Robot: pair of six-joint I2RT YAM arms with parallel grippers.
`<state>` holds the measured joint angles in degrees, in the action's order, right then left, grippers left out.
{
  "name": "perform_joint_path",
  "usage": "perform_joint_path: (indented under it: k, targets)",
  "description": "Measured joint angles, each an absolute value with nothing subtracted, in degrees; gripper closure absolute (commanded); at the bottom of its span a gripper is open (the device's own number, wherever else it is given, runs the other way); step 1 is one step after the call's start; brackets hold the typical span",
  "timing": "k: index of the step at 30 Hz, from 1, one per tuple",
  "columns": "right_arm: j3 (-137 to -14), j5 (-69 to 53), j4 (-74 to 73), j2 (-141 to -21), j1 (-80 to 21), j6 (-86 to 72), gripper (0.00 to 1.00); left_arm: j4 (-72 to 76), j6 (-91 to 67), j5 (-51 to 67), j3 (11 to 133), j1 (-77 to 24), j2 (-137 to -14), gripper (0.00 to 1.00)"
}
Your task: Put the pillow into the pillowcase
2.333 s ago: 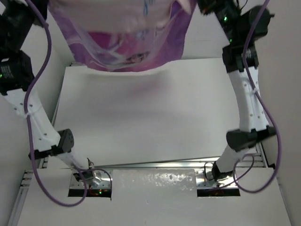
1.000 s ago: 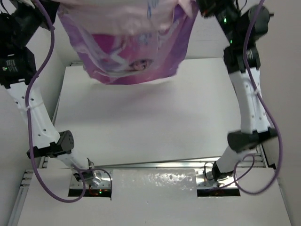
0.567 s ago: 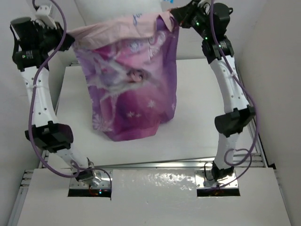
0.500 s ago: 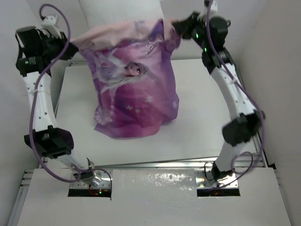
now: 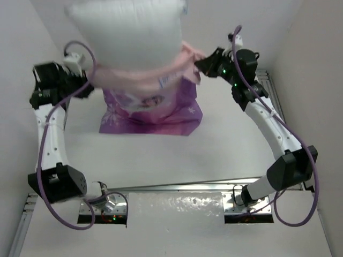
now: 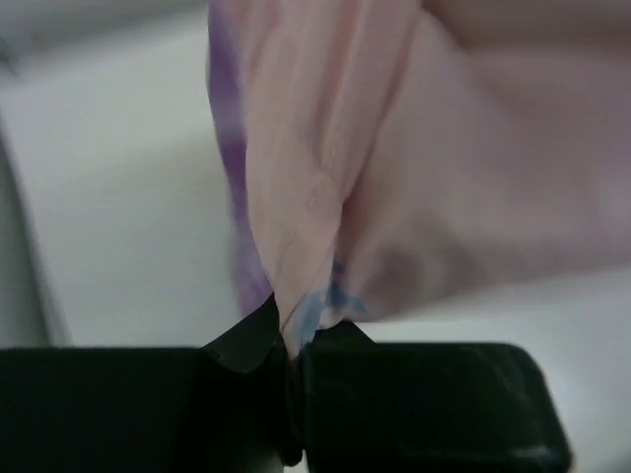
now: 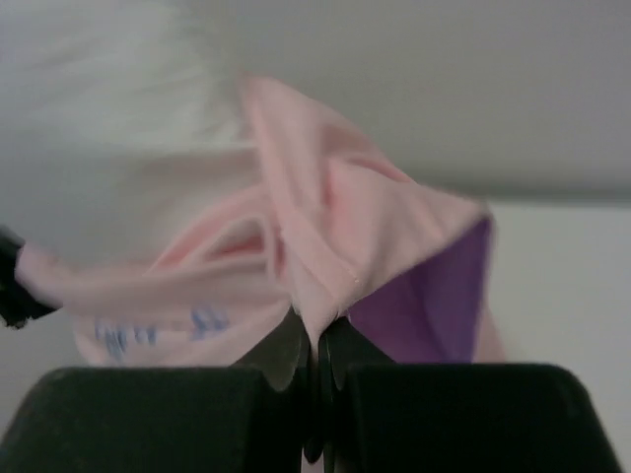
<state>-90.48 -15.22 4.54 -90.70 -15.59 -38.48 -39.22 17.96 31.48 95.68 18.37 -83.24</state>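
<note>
While left gripper and right gripper pinch one pillowcase (pink rim), one pillow protrudes.

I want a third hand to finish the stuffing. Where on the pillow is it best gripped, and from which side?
Probably take the pillow by its bare white top, from above. That end bulges clear of the pink rim of the pillowcase, which the left pincer and right pincer pinch at opposite ends.
</note>
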Motion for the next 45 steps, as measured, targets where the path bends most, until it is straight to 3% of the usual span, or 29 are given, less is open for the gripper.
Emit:
perform_joint_path:
  k: [1,3,6,7,8,11,12,14,16,18,19,22,24,27,29,31,34,36,40,41,42,45]
  targets:
    - [-83.7,-15.29,3.92,-87.44,-16.05,-38.83,1.0,-40.82,18.24,30.63,87.55,18.35,-80.2,1.0]
    - [-88.49,-15.44,-6.0,-90.7,-16.34,-37.85,1.0,-51.03,18.9,29.5,87.99,18.63,-82.08,1.0]
    - [-116.62,-15.44,-14.48,-108.68,-17.28,-36.25,1.0,-60.51,17.63,29.71,115.44,18.63,-98.61,1.0]
    - [-124.44,-14.44,-14.9,-113.25,-17.34,-35.79,1.0,-54.85,16.71,28.62,120.79,18.63,-102.83,1.0]
    - [-124.31,-13.43,-11.75,-113.75,-17.21,-35.0,1.0,-46.46,16.34,27.29,117.36,18.7,-101.34,1.0]
    - [-93.49,-10.63,0.32,-96.12,-16.95,-35.14,1.0,-39.24,16.19,25.47,98.41,18.65,-86.54,1.0]
    - [-88.77,-10.85,-3.22,-91.68,-16.67,-35.33,1.0,-44.25,15.92,25.74,99.94,18.59,-84.58,1.0]
    - [-98.19,-11.55,-12.12,-93.41,-15.35,-34.74,1.0,-52.97,14.35,27.0,117.75,18.81,-91.22,1.0]
    - [-117.19,-13.61,-15.57,-100.55,-15.62,-34.0,1.0,-49.36,12.36,29.63,133.12,18.37,-96.84,1.0]
    - [-134.76,-12.25,-18.02,-105.84,-15.86,-32.86,1.0,-39.48,11.97,27.51,123.5,18.79,-90.43,1.0]
    - [-132.07,-11.94,-13.37,-103.7,-15.35,-32.42,1.0,-37.04,11.75,27.46,116.33,19.38,-85.47,1.0]
    - [-96.95,-11.84,1.1,-83.11,-15.0,-34.83,1.0,-33.26,11.46,30.26,96.29,19.62,-74.13,1.0]
    - [-84.9,-13.67,3.31,-77.76,-14.87,-36.47,1.0,-33.89,11.64,33.23,87.61,19.62,-71.29,1.0]
    - [-89.62,-16.73,-2.33,-87.18,-15.2,-36.91,1.0,-49.08,13.26,34.94,95.61,19.38,-81.76,1.0]
    - [-107.2,-15.0,-11.31,-100.25,-14.83,-35.79,1.0,-53.93,13.72,33.17,111.53,19.44,-94.54,1.0]
    - [-116.29,-13.93,-12.86,-106.28,-14.06,-34.54,1.0,-50.39,14.28,31.59,115.92,19.84,-98.65,1.0]
    - [-92.62,-14.04,-1.34,-94.98,-14.22,-36.12,1.0,-40.99,14.68,31.35,93.41,19.92,-86.39,1.0]
    - [-86.61,-14.72,-8.16,-90.85,-13.89,-37.15,1.0,-51.33,15.18,30.61,90.72,20.01,-83.68,1.0]
    - [-117.56,-16.1,-22.55,-103.59,-14.79,-34.87,1.0,-65.01,15.42,31.88,124.36,19.38,-99.81,1.0]
    - [-121.08,-15.79,-21.08,-104.57,-14.94,-34.35,1.0,-59.4,15.88,32.51,124.49,19.35,-100.38,1.0]
    - [-115.9,-15.2,-15.35,-101.27,-14.9,-34.5,1.0,-51.37,16.23,31.88,114.41,19.66,-94.91,1.0]
    - [-83.68,-15.62,-2.83,-84.71,-14.81,-36.99,1.0,-41.23,16.03,29.21,80.03,19.25,-78.04,1.0]
